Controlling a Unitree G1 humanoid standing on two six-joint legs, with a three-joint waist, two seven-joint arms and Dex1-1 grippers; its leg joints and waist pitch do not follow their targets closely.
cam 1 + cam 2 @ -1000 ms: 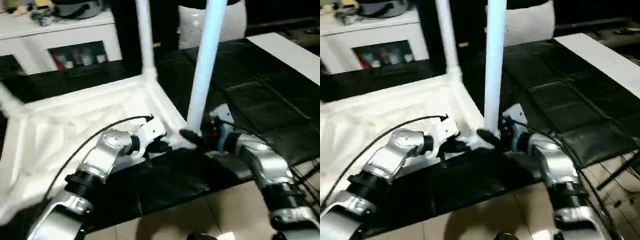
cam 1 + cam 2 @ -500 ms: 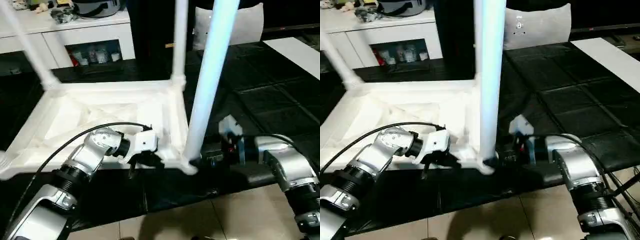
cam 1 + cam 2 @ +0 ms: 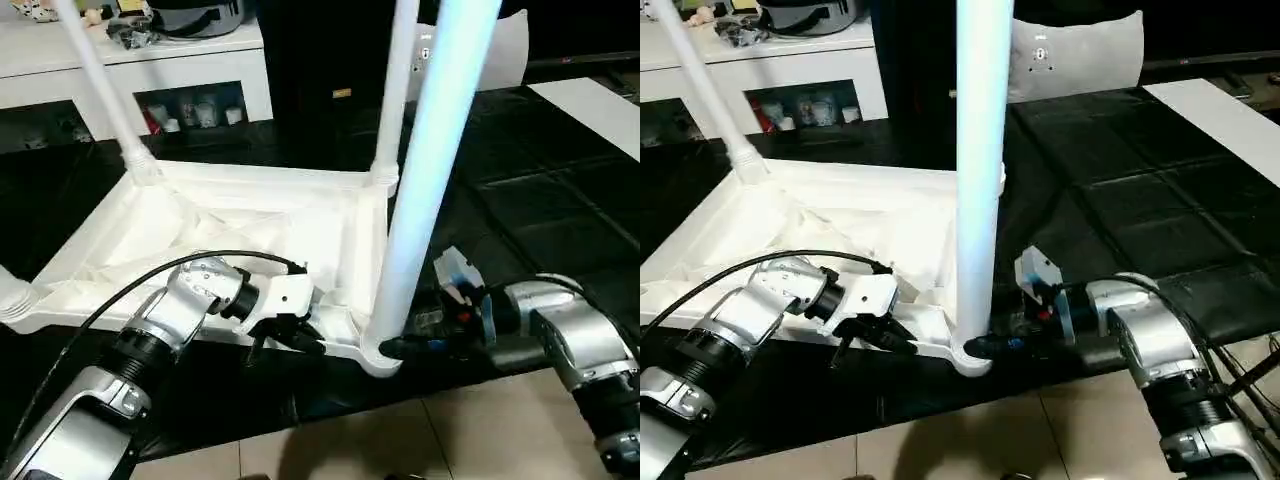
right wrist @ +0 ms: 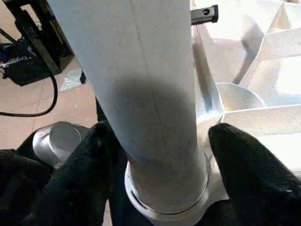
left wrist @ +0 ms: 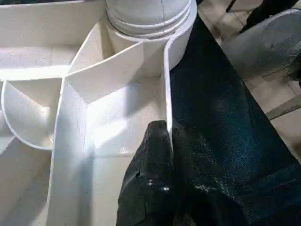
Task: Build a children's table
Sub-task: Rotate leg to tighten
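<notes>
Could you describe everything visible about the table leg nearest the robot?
The nearest leg is a long, round, smooth white plastic tube, standing upright in the round corner socket of the upturned tabletop. The right claw brackets its base, one black finger on each side, seemingly loose. The left claw pinches the tabletop's rim nearby.

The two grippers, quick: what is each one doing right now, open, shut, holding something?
Left gripper: shut, pinching the tabletop's side wall.
Right gripper: fingers either side of the near leg at its base; firmness of grip cannot be told.
</notes>
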